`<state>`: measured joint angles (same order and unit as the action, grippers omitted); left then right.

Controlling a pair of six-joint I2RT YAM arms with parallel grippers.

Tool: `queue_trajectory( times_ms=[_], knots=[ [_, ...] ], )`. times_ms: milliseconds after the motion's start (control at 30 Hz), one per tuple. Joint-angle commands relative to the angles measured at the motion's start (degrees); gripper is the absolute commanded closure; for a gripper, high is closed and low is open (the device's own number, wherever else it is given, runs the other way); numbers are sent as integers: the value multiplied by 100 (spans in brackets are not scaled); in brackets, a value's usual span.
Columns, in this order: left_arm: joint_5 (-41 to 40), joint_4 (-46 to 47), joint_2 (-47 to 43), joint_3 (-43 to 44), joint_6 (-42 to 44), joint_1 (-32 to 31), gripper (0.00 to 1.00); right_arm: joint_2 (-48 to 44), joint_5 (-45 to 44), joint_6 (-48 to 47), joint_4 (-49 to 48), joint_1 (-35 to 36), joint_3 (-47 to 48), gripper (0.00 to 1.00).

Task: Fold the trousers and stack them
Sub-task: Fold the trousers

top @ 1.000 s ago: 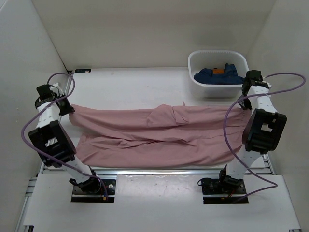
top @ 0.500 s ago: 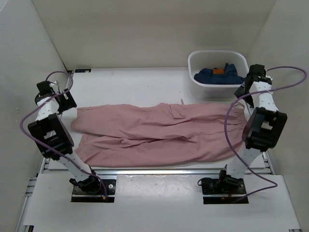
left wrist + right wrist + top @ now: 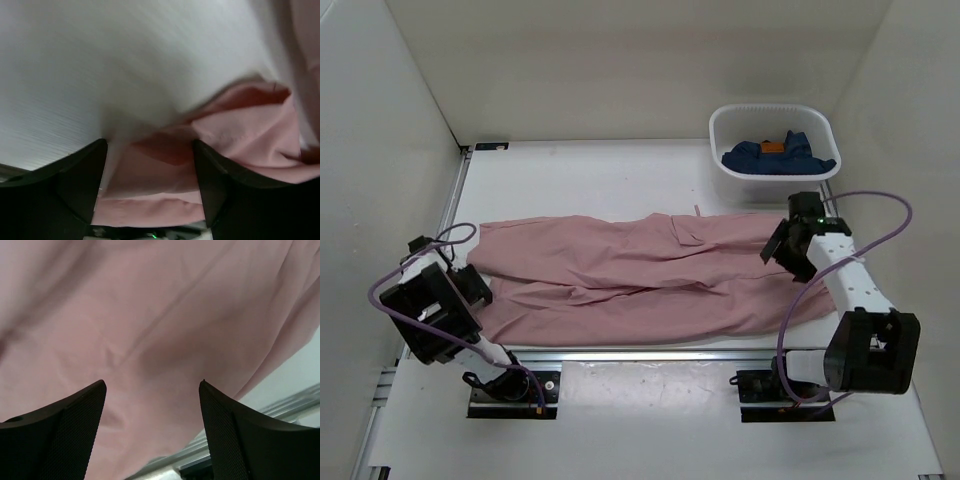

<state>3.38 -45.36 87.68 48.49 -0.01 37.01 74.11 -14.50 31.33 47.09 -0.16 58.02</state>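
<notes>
Top external view is showing the trousers (image 3: 630, 280) lying flat and spread out across the worktop (image 3: 580, 180), going from left to right. They are sitting close to the near edge, by the two arms. The two long legs are lying side by side and pointing to the left. The pink cloth is looking a bit wrinkly in the middle.

The left gripper (image 3: 472, 285) is hanging low at the left end of the trousers, right by the leg ends. Left wrist view is showing its fingers (image 3: 75, 175) standing apart with nothing between them. Under them the pink cloth is lying a little bunched up, with white worktop beside it.

The right gripper (image 3: 782, 250) is hanging over the right end of the trousers. Right wrist view is showing its fingers (image 3: 75, 415) standing apart too, not pinching anything. Pink cloth is filling almost all of that picture, and a bit of metal rail (image 3: 210, 455) is peeking in at the bottom.

A white basket (image 3: 720, 130) is sitting at the far right of the worktop, just behind the right end of the trousers. Dark blue clothes (image 3: 775, 160) with an orange patch (image 3: 772, 147) are lying inside it.
</notes>
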Motion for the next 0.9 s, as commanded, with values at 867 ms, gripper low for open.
queue_trajectory(
  times_ms=[867],
  knots=[
    [770, 36, 39, -41, 1, -458, 20, 324, -1371, 252, 38, 3458, -230, 22]
  ],
)
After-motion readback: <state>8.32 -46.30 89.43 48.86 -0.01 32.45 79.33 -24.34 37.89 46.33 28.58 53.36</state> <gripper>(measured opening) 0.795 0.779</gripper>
